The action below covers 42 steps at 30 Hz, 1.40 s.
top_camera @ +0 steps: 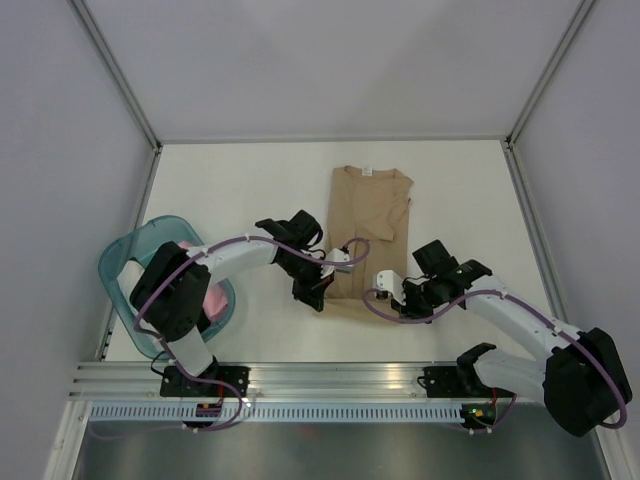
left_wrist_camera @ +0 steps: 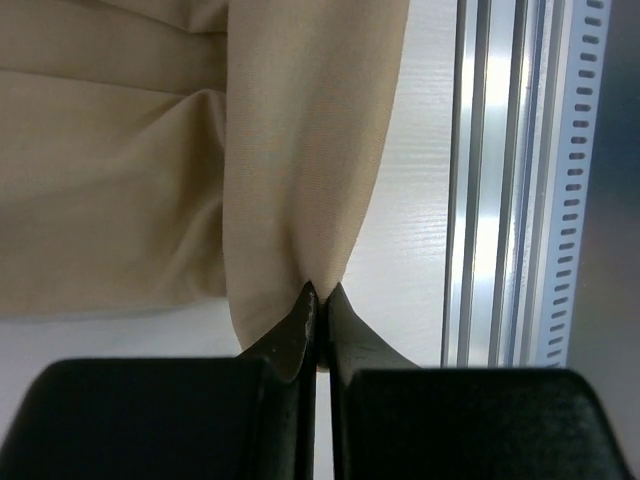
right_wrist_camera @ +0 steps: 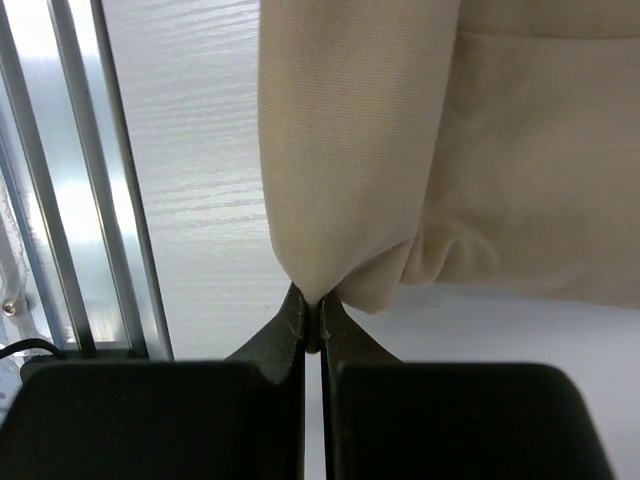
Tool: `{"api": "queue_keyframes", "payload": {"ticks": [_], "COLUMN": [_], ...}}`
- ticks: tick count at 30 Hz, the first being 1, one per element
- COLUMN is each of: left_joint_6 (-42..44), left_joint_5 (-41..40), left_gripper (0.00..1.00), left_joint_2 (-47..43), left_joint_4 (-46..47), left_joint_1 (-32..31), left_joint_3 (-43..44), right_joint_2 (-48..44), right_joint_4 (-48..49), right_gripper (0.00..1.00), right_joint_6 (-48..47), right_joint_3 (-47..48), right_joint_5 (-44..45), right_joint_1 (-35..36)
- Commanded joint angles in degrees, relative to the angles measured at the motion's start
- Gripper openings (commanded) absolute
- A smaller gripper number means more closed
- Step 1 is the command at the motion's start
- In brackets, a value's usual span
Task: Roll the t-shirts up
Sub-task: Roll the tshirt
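Observation:
The tan t-shirt [top_camera: 368, 215] lies folded into a long narrow strip on the white table, collar at the far end. My left gripper [top_camera: 322, 292] is shut on the near left corner of its hem; the left wrist view shows the fabric [left_wrist_camera: 300, 150] pinched between the closed tips [left_wrist_camera: 322, 292]. My right gripper [top_camera: 396, 298] is shut on the near right corner; the right wrist view shows the fabric [right_wrist_camera: 350, 150] pinched at the tips [right_wrist_camera: 318, 300]. Both corners are lifted slightly off the table. A pink t-shirt [top_camera: 213, 297] lies in the basket, partly hidden by the left arm.
A translucent teal basket [top_camera: 130, 255] stands at the left edge of the table. An aluminium rail [top_camera: 340, 380] runs along the near edge, close behind both grippers; it also shows in the left wrist view [left_wrist_camera: 500, 180] and the right wrist view [right_wrist_camera: 70, 180]. Grey walls enclose the table.

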Motion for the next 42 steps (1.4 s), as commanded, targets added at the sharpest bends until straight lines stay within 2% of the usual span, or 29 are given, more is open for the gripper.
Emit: {"api": "queue_keyframes", "payload": {"ticks": [1, 9, 11, 12, 13, 15, 19, 22, 23, 24, 25, 28, 31, 33, 37, 42], "left_joint_6": [3.67, 5.16, 5.07, 5.25, 5.42, 5.69, 6.13, 6.04, 6.21, 6.56, 6.65, 6.83, 7.62, 7.18, 6.74, 7.97], "left_joint_5": [3.99, 2.24, 1.54, 1.45, 1.45, 1.53, 1.54, 2.15, 2.15, 2.06, 1.63, 1.8, 1.36, 1.18, 1.1, -0.39], "left_gripper": [0.02, 0.02, 0.02, 0.02, 0.02, 0.02, 0.02, 0.02, 0.02, 0.02, 0.02, 0.02, 0.03, 0.03, 0.03, 0.03], "left_joint_2": [2.4, 9.08, 10.93, 11.55, 11.55, 11.55, 10.94, 10.15, 9.8, 9.71, 9.79, 9.7, 9.62, 9.88, 9.44, 8.21], "left_joint_4": [-3.82, -4.26, -4.35, -4.35, -4.35, -4.35, -5.4, -5.84, -5.93, -5.84, -5.84, -5.84, -5.67, -5.66, -5.49, -4.61], "left_joint_1": [0.91, 3.99, 4.17, 4.17, 4.17, 4.17, 4.17, 4.61, 4.87, 4.87, 4.87, 5.4, 5.58, 5.58, 5.66, 5.66], "left_joint_3": [2.79, 7.8, 9.74, 10.35, 10.53, 10.36, 10.01, 9.57, 9.57, 9.39, 9.48, 9.57, 9.04, 9.04, 8.34, 6.4], "right_joint_2": [0.92, 3.82, 3.47, 3.29, 2.94, 1.89, 1.8, 1.97, 1.19, 0.66, -0.22, -5.83, -12.33, -13.4, -12.18, -13.05], "right_joint_4": [3.48, 9.99, 10.17, 10.0, 8.78, 6.23, 5.5, 12.17, 14.02, 15.69, 17.97, 22.11, 23.7, 26.75, 32.58, 26.43], "right_gripper": [0.0, 0.01, 0.14, 0.4, 0.46, 0.52, 0.54, 0.55, 0.57, 0.57, 0.56, 0.55, 0.57, 0.6, 0.57, 0.55], "right_joint_6": [2.62, 6.49, 7.98, 8.77, 8.69, 6.94, 10.77, 25.08, 29.12, 37.43, 39.95, 48.74, 57.78, 59.04, 68.96, 66.95], "right_joint_3": [2.26, 2.18, 2.0, 2.35, 2.78, 5.41, 12.27, 15.79, 15.62, 14.66, 13.96, 10.27, 7.1, 2.72, -3.18, -3.98], "right_joint_5": [-2.66, 1.9, 2.61, 3.57, 4.02, 4.02, 1.67, -3.6, -3.71, -3.54, -3.54, -1.7, 7.25, 7.03, 4.55, 9.64], "right_joint_1": [-2.18, -5.26, -5.61, -5.61, -5.7, -5.7, -5.79, -6.93, -7.19, -7.28, -7.46, -7.64, -7.64, -7.72, -7.72, -7.72]}}
